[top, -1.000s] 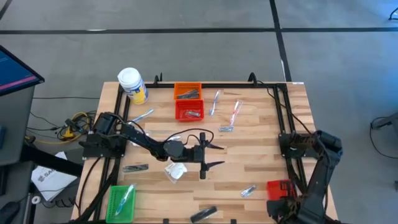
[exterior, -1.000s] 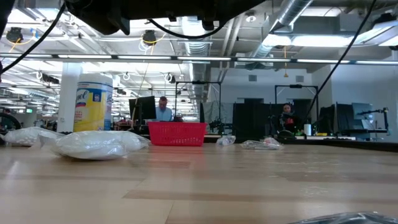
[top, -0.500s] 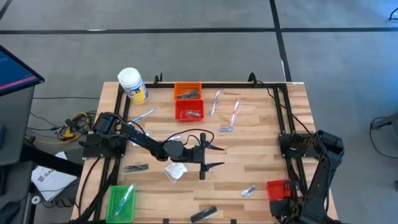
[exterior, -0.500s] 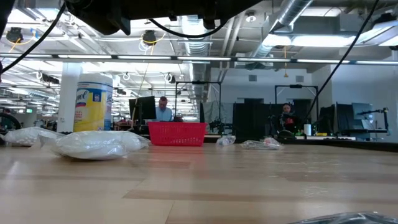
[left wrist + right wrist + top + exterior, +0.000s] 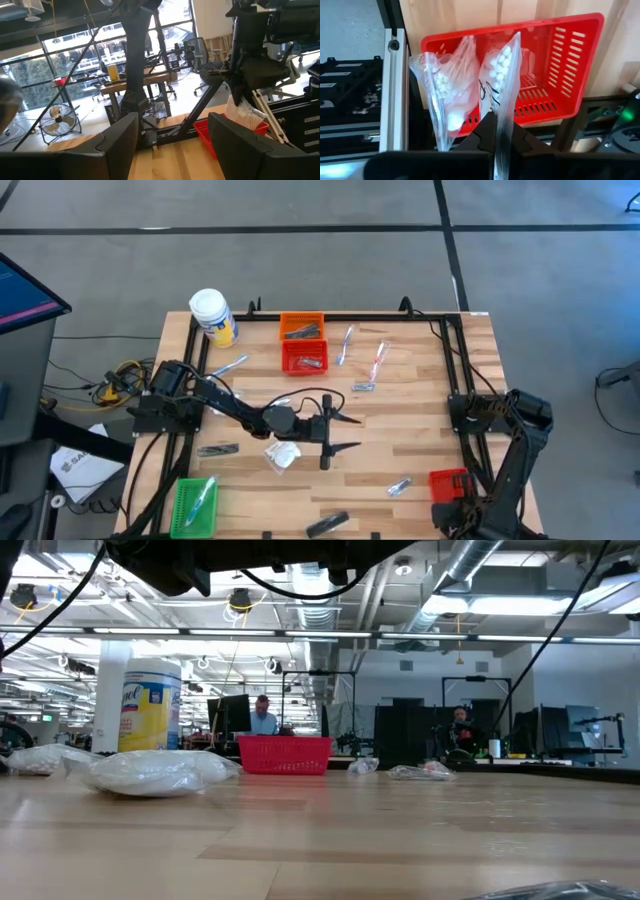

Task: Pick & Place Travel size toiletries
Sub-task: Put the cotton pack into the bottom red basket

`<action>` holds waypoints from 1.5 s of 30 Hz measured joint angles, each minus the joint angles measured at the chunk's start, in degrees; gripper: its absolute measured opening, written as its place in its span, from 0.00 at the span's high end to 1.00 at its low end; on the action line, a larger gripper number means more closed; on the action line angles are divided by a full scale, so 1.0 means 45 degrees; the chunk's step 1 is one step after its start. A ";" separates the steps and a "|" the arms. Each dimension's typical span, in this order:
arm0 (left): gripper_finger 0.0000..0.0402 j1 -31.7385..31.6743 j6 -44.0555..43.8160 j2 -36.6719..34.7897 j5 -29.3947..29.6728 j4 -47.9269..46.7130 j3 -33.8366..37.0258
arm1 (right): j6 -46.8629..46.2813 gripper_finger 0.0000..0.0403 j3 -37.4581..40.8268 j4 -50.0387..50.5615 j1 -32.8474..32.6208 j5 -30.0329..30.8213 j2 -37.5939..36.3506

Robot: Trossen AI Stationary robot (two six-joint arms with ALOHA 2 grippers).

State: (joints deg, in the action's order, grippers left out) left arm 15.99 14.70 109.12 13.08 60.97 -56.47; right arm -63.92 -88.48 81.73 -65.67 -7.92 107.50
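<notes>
My right gripper [image 5: 496, 132] hangs over the red basket [image 5: 555, 75] at the table's near right corner, shut on a clear bag of white-tipped sticks [image 5: 502, 75]. A second such bag [image 5: 447, 95] hangs beside the first; whether it is held too, I cannot tell. My left gripper [image 5: 343, 431] stands open and level over the table's middle, with nothing between its fingers. A white packet [image 5: 282, 455] lies on the table under the left arm. Foil sachets [image 5: 399, 486] and clear sticks [image 5: 378, 360] lie scattered on the wood. My right gripper pinches the clear bag's upper edge [image 5: 498, 119] between its two fingers, which point down from above. The bag [image 5: 245, 112] hangs below the fingers, clear of the table, above the red basket [image 5: 215, 137].
A white jar with a yellow label [image 5: 212, 317] stands at the far left. An orange basket [image 5: 302, 328] and another red basket [image 5: 305, 357] sit at the far middle, and a green basket [image 5: 195, 502] at the near left. A black frame [image 5: 455, 350] edges the table.
My right gripper has sunk a little toward the red basket with the bag still hanging from it. My left arm has kept still.
</notes>
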 joint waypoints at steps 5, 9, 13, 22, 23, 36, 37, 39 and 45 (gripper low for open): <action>0.42 0.0000 0.0000 0.0000 0.0000 0.0000 0.0000 | -0.0007 1.00 0.0600 -0.0750 -0.0043 -0.0015 0.0005; 0.42 0.0000 0.0000 0.0005 0.0000 0.0000 0.0000 | -0.0230 1.00 0.0620 -0.0907 -0.0068 -0.0248 0.0005; 0.42 0.0000 0.0005 0.0005 0.0003 0.0000 0.0000 | -0.0899 0.96 0.0620 -0.0897 -0.0082 -0.0267 0.0005; 0.42 -0.0126 0.0006 0.0005 0.0010 0.0000 0.0000 | -0.1477 0.80 0.0616 -0.0855 -0.0180 -0.0258 0.0005; 0.42 -0.0126 0.0007 0.0005 0.0010 0.0000 0.0000 | -0.1488 0.78 0.0616 -0.0785 -0.0180 -0.0257 0.0005; 0.42 -0.0126 0.0005 0.0010 0.0015 -0.0010 0.0000 | -0.2153 0.49 0.0616 0.0161 -0.0126 -0.0233 0.0005; 0.42 -0.0126 0.0005 0.0010 0.0015 -0.0011 -0.0001 | -0.2210 0.48 0.0616 0.0150 -0.0126 -0.0233 0.0005; 0.42 -0.0126 0.0005 0.0010 0.0015 -0.0015 -0.0005 | -0.2394 0.46 0.0616 0.0102 -0.0126 -0.0233 0.0005; 0.42 -0.0128 0.0005 0.0010 0.0020 -0.0015 -0.0005 | -0.2915 0.44 0.0517 -0.0489 -0.0128 -0.0233 0.0012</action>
State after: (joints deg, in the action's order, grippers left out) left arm 15.41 14.72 109.16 13.17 60.90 -56.49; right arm -77.04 -86.15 79.53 -66.24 -8.97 107.56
